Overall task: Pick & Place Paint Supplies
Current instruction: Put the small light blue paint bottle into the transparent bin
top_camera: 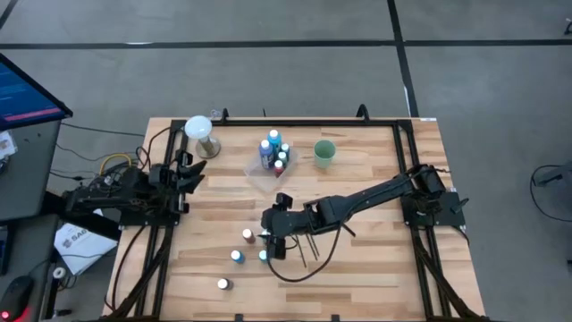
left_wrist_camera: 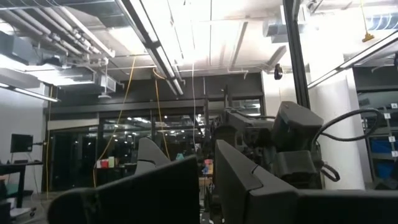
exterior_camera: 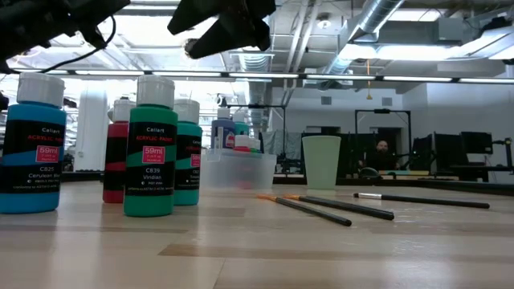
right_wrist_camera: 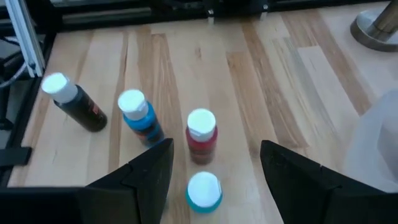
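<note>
Five small white-capped paint bottles stand upright on the wood near the table's near-left. In the right wrist view the four in sight are black point(right_wrist_camera: 76, 104), blue point(right_wrist_camera: 140, 116), red point(right_wrist_camera: 202, 135) and teal point(right_wrist_camera: 204, 190). My right gripper point(right_wrist_camera: 214, 177) point(top_camera: 268, 241) hovers open above them, a finger on either side of the teal bottle point(top_camera: 264, 255) without touching it. More bottles, some taller and blue, stand in the clear tray point(top_camera: 268, 165). Three thin dark brushes point(exterior_camera: 337, 207) lie flat to the right of the bottles, two orange-tipped point(exterior_camera: 269, 197). My left gripper point(top_camera: 189, 170) waits shut at the left edge.
A green cup point(top_camera: 323, 154) stands right of the tray, toward the far edge. A white dome-shaped object on a round base point(top_camera: 201, 134) stands at the far left. The right arm point(top_camera: 366, 199) stretches across the table's middle. Bare wood lies at the near right.
</note>
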`<state>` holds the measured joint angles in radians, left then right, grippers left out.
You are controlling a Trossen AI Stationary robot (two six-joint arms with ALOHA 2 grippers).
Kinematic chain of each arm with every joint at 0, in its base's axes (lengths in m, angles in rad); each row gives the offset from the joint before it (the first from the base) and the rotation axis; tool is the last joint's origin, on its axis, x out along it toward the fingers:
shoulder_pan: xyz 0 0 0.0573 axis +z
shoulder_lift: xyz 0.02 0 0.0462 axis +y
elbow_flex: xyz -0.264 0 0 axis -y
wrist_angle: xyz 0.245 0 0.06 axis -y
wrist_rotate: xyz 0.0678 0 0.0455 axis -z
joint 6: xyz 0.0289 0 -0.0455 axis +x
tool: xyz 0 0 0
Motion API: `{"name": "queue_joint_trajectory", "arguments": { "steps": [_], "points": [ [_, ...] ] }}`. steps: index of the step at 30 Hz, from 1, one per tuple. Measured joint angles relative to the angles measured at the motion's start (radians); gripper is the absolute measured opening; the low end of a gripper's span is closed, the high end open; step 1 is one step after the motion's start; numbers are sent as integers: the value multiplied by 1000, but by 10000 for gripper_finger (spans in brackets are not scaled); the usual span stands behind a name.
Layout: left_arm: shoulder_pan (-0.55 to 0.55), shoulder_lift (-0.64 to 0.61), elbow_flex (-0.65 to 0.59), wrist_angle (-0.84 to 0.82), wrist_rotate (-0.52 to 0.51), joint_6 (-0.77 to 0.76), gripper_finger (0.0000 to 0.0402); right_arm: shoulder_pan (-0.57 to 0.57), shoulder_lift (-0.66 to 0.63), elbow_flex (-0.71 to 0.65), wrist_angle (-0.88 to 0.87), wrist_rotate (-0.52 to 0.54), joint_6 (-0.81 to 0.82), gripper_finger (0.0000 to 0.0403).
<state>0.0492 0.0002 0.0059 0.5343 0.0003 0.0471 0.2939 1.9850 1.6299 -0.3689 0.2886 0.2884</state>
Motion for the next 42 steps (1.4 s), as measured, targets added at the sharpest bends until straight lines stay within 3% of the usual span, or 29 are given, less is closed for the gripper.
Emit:
{"name": "queue_joint_trajectory", "arguments": {
  "steps": [12, 32, 42],
  "points": [
    [-29, 0, 0, -3, 1, 0, 1, 7, 109, -9, 65, 2, -42, 235],
    [-64, 0, 0, -4, 1, 0, 1, 13, 116, -33, 28, 7, -9, 235],
    [-64, 0, 0, -138, 1, 0, 1, 3, 116, -45, 36, 4, 1, 230]
  ]
}}
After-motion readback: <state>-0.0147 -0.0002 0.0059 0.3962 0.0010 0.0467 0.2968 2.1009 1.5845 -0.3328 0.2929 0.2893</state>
